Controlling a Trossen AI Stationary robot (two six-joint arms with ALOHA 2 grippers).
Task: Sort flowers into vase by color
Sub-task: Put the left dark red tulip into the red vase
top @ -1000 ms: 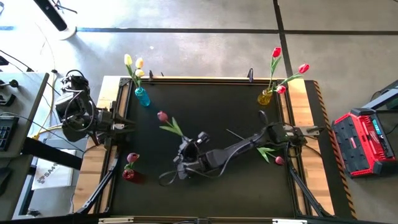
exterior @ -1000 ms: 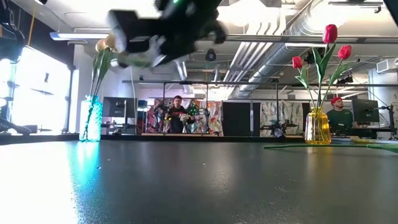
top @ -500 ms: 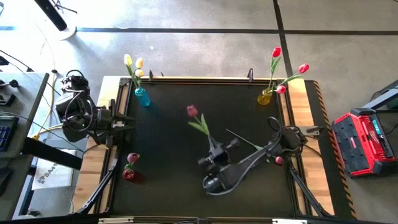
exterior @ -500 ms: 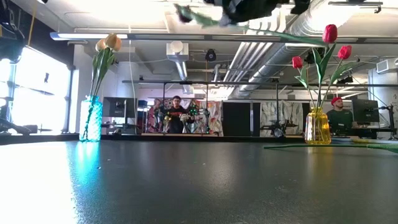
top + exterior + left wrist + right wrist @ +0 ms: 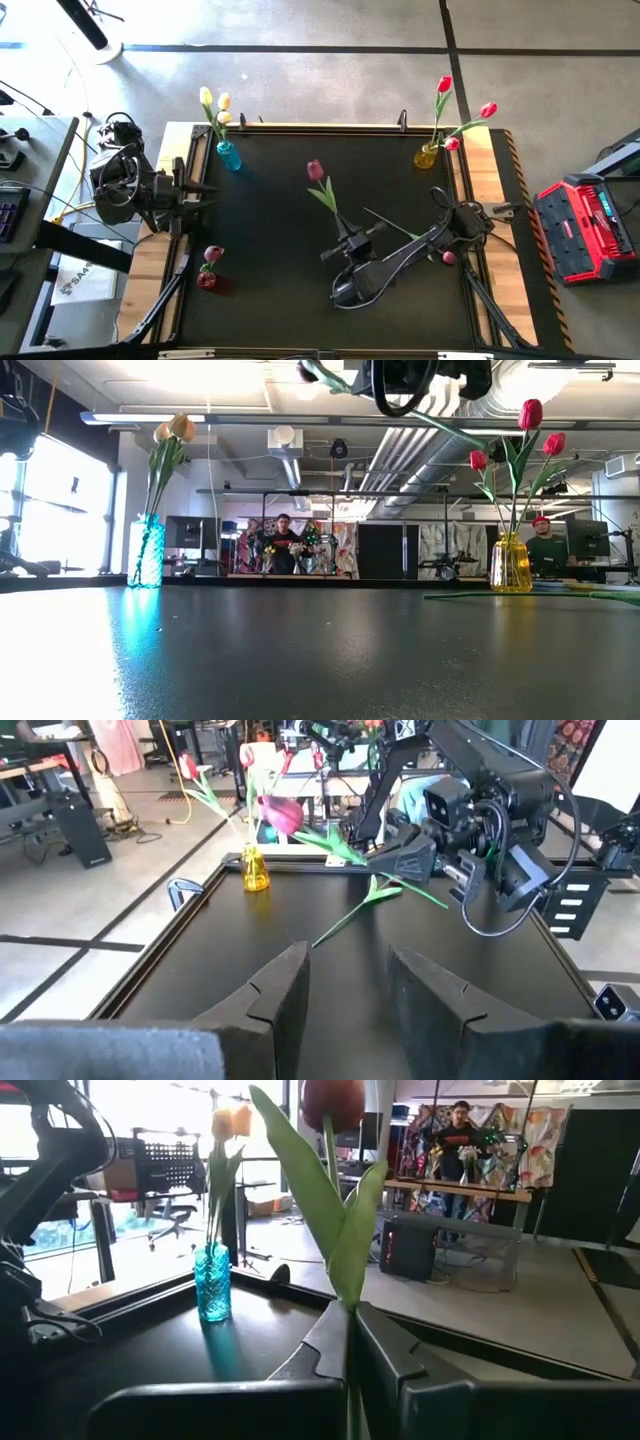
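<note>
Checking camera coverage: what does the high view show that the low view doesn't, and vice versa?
High only: red vase with a pink tulip, the left gripper parked at the table's left edge.
Low only: people in the room behind.
Both: blue vase, yellow vase, right gripper shut on the maroon tulip.

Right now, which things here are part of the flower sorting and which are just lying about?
Part of the job:
pink tulip held in the right gripper
blue vase
yellow vase
red vase
loose tulip on the table

Just lying about:
red case
keyboard
</note>
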